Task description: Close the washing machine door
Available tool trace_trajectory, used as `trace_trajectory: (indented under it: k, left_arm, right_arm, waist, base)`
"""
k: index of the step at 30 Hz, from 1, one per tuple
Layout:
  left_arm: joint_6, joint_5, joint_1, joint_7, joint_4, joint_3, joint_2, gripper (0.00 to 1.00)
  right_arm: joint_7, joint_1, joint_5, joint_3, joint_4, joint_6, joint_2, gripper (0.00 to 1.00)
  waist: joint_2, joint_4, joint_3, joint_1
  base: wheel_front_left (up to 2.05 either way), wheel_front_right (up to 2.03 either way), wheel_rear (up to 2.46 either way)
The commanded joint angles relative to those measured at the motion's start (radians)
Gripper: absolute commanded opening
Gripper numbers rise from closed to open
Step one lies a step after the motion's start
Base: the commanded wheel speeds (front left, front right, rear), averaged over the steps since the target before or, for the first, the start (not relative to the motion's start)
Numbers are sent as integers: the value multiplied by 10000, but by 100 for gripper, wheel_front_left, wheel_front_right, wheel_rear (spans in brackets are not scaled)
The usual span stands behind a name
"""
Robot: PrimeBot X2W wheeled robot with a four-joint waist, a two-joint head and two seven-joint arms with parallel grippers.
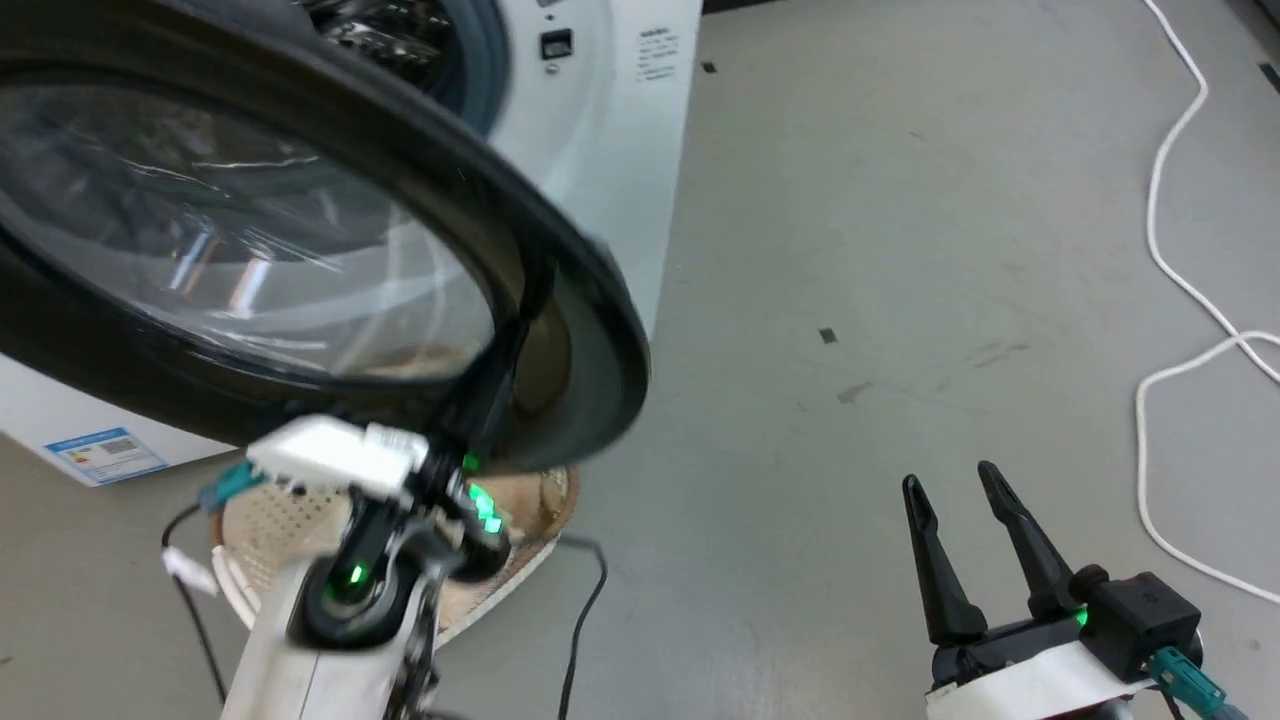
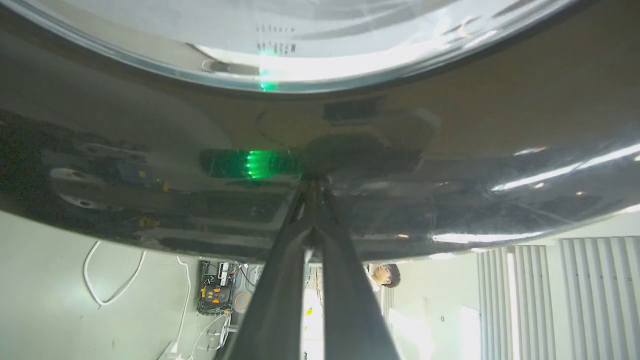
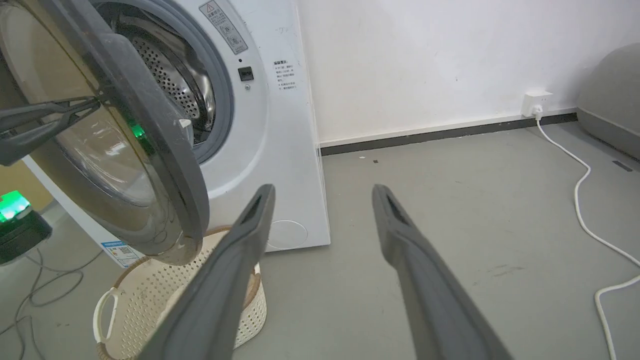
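Washing machine door (image 1: 250, 230) half open, outer face toward robot, free edge at 3 o'clock in head view. Left gripper (image 2: 312, 192): fingers pressed together, tips touching black rim at 4 o'clock. Washing machine (image 1: 620, 150) opening beyond door, 12 o'clock; push likely goes that way. Right gripper (image 1: 952, 480) spread, empty, 4 o'clock of door, well apart. Left arm nearer.

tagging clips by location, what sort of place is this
Probably a lab or test room staged as a laundry corner: a white front-loading washing machine, a cream perforated plastic basket before it, and a loose white cable across the grey floor.
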Motion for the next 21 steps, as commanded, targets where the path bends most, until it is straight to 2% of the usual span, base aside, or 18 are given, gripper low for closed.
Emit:
trace_trajectory:
  k: [1, 8, 15, 16, 21]
  left_arm:
    - [-87, -129, -417, -187, 204, -112, -3, 0]
    - [-482, -246, -1474, -1007, 1467, -594, -3, 0]
    - [-994, -341, -869, -1054, 1908, -722, 22, 0]
    - [-1050, -279, -688, -1020, 1870, -743, 93, 0]
    - [-1282, 1661, 654, -949, 1185, -1794, 1229, 0]
  right_arm:
    - [-44, -215, 47, 28, -26, 6, 43, 100]
    - [-44, -291, 118, 157, 16, 6, 44, 100]
    - [-44, -147, 61, 13, 12, 6, 44, 100]
    - [-44, -115, 53, -31, 6, 6, 44, 100]
    - [-44, 72, 0, -221, -11, 6, 45, 100]
  waist:
    - [0, -97, 68, -1]
    - [0, -26, -75, -1]
    - [0, 621, -508, -1]
    - [0, 763, -588, -1]
    - [0, 1630, -1110, -1]
  base:
    - [0, 0, 0]
    - [0, 0, 0]
    - [0, 0, 0]
    - [0, 0, 0]
    - [0, 0, 0]
